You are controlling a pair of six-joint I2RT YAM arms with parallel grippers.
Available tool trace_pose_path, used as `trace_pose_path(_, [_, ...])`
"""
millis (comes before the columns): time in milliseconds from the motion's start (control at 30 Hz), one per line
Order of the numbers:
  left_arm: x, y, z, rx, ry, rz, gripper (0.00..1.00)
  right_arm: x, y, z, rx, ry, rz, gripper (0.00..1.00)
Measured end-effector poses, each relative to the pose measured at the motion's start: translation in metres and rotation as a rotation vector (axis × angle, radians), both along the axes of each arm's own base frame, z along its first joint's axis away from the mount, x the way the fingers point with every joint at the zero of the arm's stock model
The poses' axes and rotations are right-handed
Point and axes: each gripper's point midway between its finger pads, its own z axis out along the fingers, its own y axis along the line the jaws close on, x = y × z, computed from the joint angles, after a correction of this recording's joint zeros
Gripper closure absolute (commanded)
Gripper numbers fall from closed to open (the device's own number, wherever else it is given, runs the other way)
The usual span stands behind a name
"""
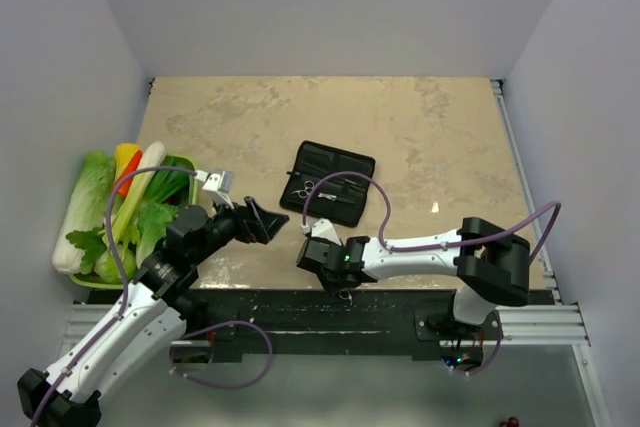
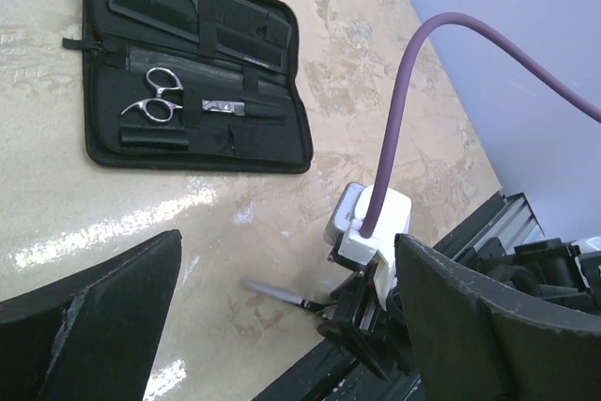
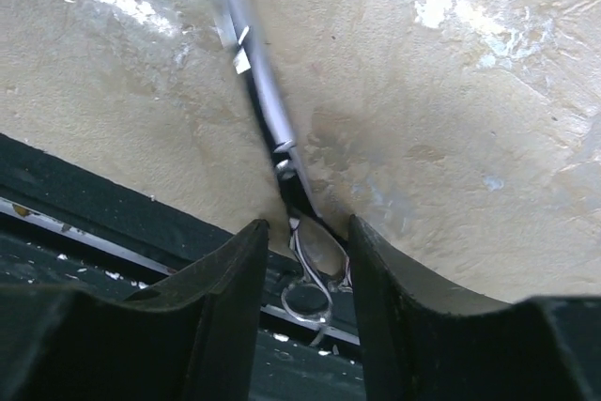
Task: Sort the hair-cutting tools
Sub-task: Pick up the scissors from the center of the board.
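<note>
One pair of silver scissors (image 3: pixel 266 91) lies at the table's near edge, its ring handles jutting over the black rail. My right gripper (image 3: pixel 307 228) straddles those handles with its jaws narrowly apart and a gap on the left side. From the left wrist view the blade of these scissors (image 2: pixel 275 292) pokes out from under the right gripper (image 1: pixel 322 255). A second pair of scissors (image 2: pixel 155 96) and two black combs (image 2: pixel 155 5) sit strapped in the open black case (image 2: pixel 282 152). My left gripper (image 2: pixel 288 243) hangs wide open and holds nothing, left of the case (image 1: pixel 352 165).
A green basket (image 1: pixel 183 161) of vegetables stands at the table's left edge beside my left arm. A black rail (image 1: pixel 290 305) runs along the near edge under the right gripper. The right arm's purple cable (image 1: pixel 375 197) arcs over the case.
</note>
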Motion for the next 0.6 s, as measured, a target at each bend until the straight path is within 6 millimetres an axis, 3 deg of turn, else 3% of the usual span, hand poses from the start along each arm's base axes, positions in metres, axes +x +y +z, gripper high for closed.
trace_pose_path(333, [0.001, 0.000, -0.003, 0.007, 0.011, 0.002, 0.00, -0.014, 0.003, -0.002, -0.068, 0.012, 0.069, 0.88])
trace_pose_path(533, [0.002, 0.001, -0.007, 0.018, 0.023, 0.012, 0.00, -0.011, 0.005, -0.003, -0.134, 0.023, 0.107, 1.00])
trace_pose_path(600, [0.003, 0.002, -0.008, 0.022, 0.025, 0.020, 0.00, -0.010, 0.005, -0.002, -0.139, 0.024, 0.114, 1.00])
